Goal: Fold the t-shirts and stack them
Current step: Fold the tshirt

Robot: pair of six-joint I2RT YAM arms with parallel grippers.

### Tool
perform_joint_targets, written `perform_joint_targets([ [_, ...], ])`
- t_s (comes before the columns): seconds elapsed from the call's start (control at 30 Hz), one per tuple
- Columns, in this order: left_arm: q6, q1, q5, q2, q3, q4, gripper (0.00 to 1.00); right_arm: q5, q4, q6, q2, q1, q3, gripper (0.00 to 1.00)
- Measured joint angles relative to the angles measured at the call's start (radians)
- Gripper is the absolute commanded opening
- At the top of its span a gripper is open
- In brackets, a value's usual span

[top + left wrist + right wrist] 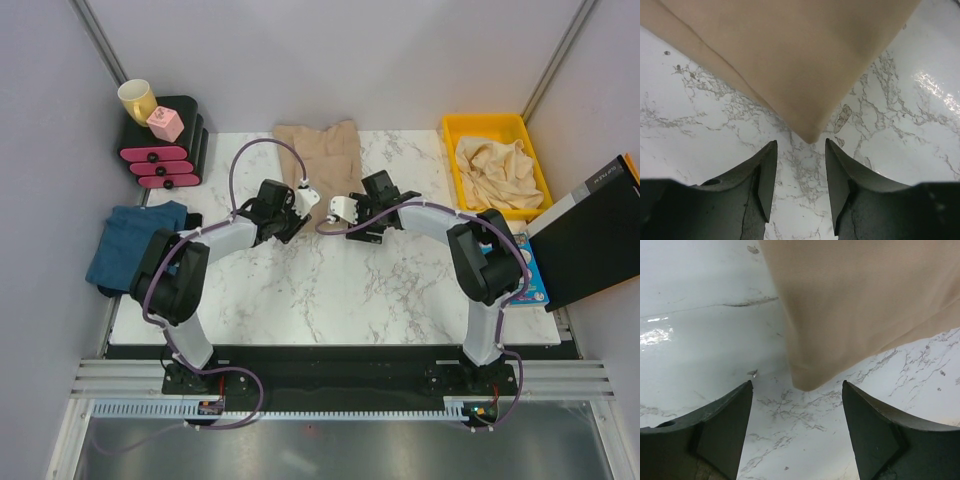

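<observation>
A folded tan t-shirt [322, 150] lies flat at the back middle of the marble table. My left gripper [303, 196] is open and empty, just in front of the shirt's near left corner [810, 134]. My right gripper [343, 208] is open and empty, just in front of its near right corner [805, 382]. A teal-blue t-shirt [132, 240] lies folded at the table's left edge over something dark. Crumpled beige t-shirts [498, 170] fill a yellow bin [452, 130] at the back right.
A black and pink drawer stand [165, 150] with a yellow mug [137, 99] and a pink block [165, 123] is at the back left. A dark binder [590, 235] and a blue box [532, 270] sit at the right edge.
</observation>
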Motion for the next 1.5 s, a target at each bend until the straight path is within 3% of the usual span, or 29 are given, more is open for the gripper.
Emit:
perform_joint_targets([
  [0.6, 0.000, -0.025, 0.000, 0.035, 0.016, 0.017, 0.56, -0.001, 0.092, -0.024, 0.117, 0.000, 0.117, 0.78],
  [0.83, -0.002, -0.027, 0.000, 0.069, 0.037, 0.018, 0.49, 0.005, 0.121, -0.035, 0.129, -0.009, 0.121, 0.70],
  [0.87, -0.002, -0.028, 0.000, 0.076, 0.043, 0.017, 0.45, 0.006, 0.125, -0.036, 0.131, -0.011, 0.121, 0.64],
  [0.9, -0.003, -0.028, 0.000, 0.084, 0.051, 0.015, 0.26, 0.007, 0.130, -0.036, 0.132, -0.014, 0.121, 0.60],
  [0.97, -0.007, -0.031, -0.001, 0.099, 0.068, 0.008, 0.02, 0.006, 0.132, -0.035, 0.137, -0.021, 0.121, 0.46],
  [1.23, -0.014, -0.038, -0.010, 0.125, 0.109, -0.050, 0.02, 0.002, 0.135, -0.021, 0.148, -0.029, 0.112, 0.02],
  [1.5, -0.013, -0.050, -0.023, 0.119, 0.127, -0.092, 0.02, -0.011, 0.094, -0.016, 0.129, -0.035, 0.104, 0.00],
])
